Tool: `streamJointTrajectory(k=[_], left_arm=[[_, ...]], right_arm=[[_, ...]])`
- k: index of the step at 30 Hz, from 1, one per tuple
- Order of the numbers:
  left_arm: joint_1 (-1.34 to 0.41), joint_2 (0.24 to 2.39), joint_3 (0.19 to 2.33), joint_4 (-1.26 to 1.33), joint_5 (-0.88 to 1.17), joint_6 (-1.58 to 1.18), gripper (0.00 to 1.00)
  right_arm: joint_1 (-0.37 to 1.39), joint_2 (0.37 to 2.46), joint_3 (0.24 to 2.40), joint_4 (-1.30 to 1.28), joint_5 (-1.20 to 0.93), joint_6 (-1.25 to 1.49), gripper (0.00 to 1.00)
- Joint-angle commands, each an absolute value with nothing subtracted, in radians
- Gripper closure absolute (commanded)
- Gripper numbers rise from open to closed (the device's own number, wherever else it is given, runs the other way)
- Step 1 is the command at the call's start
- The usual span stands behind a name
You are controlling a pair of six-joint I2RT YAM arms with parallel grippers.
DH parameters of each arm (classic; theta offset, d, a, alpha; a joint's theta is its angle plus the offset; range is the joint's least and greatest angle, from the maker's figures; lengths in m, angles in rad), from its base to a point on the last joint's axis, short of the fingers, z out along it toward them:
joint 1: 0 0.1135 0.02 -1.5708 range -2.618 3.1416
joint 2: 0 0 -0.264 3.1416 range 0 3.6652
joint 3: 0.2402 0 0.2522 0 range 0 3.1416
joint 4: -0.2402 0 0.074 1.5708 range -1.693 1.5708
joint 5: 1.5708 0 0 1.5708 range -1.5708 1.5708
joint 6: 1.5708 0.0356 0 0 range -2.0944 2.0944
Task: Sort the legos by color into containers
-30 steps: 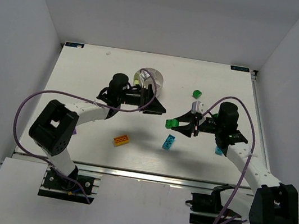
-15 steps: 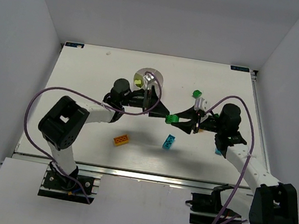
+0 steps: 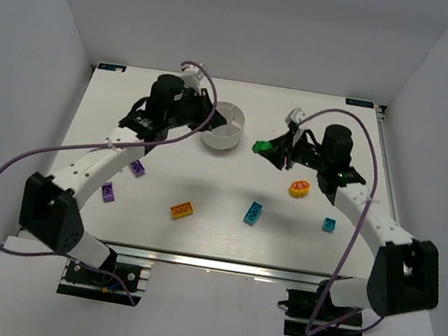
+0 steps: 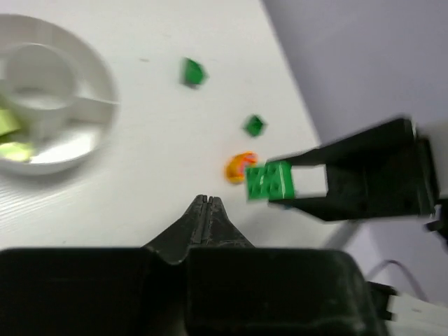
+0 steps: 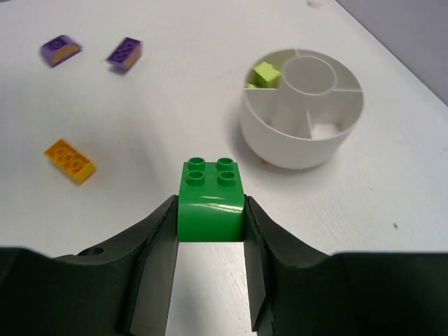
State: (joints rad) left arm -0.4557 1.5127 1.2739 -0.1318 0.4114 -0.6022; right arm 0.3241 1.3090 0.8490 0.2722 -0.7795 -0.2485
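Observation:
My right gripper [image 5: 210, 210] is shut on a dark green lego [image 5: 211, 199], held above the table just right of the white bowl [image 3: 224, 127]. The bowl's containers [image 5: 302, 108] show in the right wrist view; one wedge holds a lime lego [image 5: 266, 73]. My left gripper [image 4: 208, 200] is shut and empty, raised at the bowl's left [image 3: 190, 111]. On the table lie an orange lego [image 3: 181, 210], two purple legos [image 3: 137, 168] [image 3: 107, 192], two cyan legos [image 3: 253, 213] [image 3: 329, 225] and a round yellow-orange piece [image 3: 298, 187].
Two more small green legos [image 4: 192, 72] [image 4: 254, 125] lie on the table right of the bowl in the left wrist view. White walls enclose the table on three sides. Purple cables loop off both arms.
My left gripper has shut and moved up the table toward the bowl. My right gripper has carried the green lego up the table, closer to the bowl.

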Motion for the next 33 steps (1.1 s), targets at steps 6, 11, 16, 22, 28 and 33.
streamJointTrajectory(k=[6, 11, 16, 22, 28, 33], left_arm=[[-0.456, 1.232, 1.096, -0.503, -0.112, -0.387, 0.78], [-0.456, 1.051, 0.941, -0.526, -0.23, -0.379, 0.62], [-0.456, 0.927, 0.821, -0.529, -0.273, -0.353, 0.61], [-0.456, 0.87, 0.781, -0.5, -0.264, -0.331, 0.61], [-0.456, 0.87, 0.767, -0.48, -0.268, -0.319, 0.61], [-0.456, 0.859, 0.753, -0.465, -0.268, -0.318, 0.61]], right_arm=[[0.459, 1.649, 1.294, -0.07, -0.43, -0.066, 1.0], [0.534, 1.75, 1.425, -0.094, -0.336, 0.081, 1.0], [0.58, 1.815, 1.5, -0.089, -0.259, 0.081, 1.0], [0.592, 1.973, 1.676, -0.233, -0.163, 0.106, 1.0], [0.591, 2.029, 1.707, -0.233, -0.101, 0.118, 1.0], [0.589, 2.062, 1.743, -0.241, -0.078, 0.126, 1.0]])
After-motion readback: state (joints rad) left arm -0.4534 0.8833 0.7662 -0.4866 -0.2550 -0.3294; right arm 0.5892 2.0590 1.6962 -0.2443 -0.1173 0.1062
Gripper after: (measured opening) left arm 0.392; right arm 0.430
